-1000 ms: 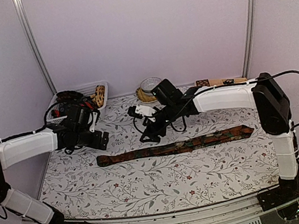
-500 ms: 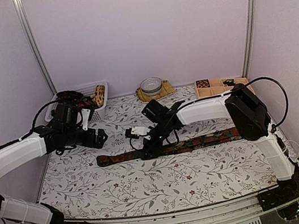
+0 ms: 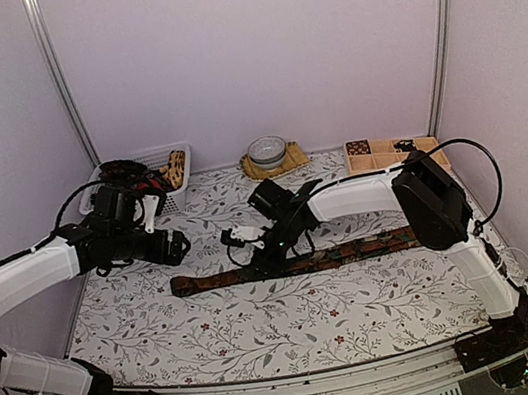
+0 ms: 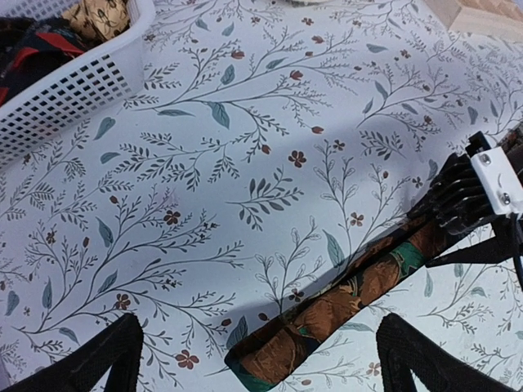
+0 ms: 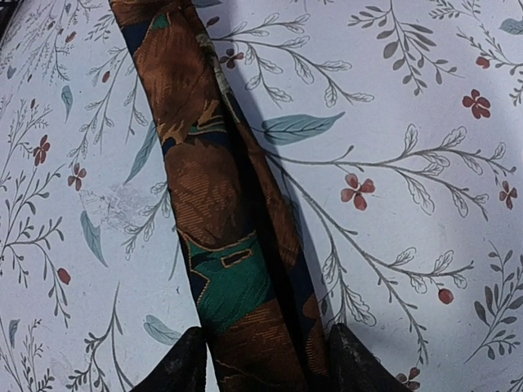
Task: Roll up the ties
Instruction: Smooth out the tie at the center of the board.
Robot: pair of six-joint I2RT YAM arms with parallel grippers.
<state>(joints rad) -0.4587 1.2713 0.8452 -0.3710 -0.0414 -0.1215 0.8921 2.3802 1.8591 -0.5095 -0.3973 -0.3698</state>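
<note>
While the right gripper (image 5: 265, 366) straddles the patterned necktie (image 5: 212, 188) lying flat on the worktop (image 3: 266, 329), fingers apart at either edge, the left gripper (image 4: 261, 363) hovers wide open and empty, with the necktie's end beyond its fingers.

The table (image 3: 365, 317) in front of me wears a white cloth (image 4: 204, 163) printed with grey-green sprigs and small red flowers. Plain pale lilac walls (image 3: 249, 48) close it in behind and on both sides. Two thin metal posts (image 3: 63, 89) rise at the back corners. The light is soft and even.
</note>
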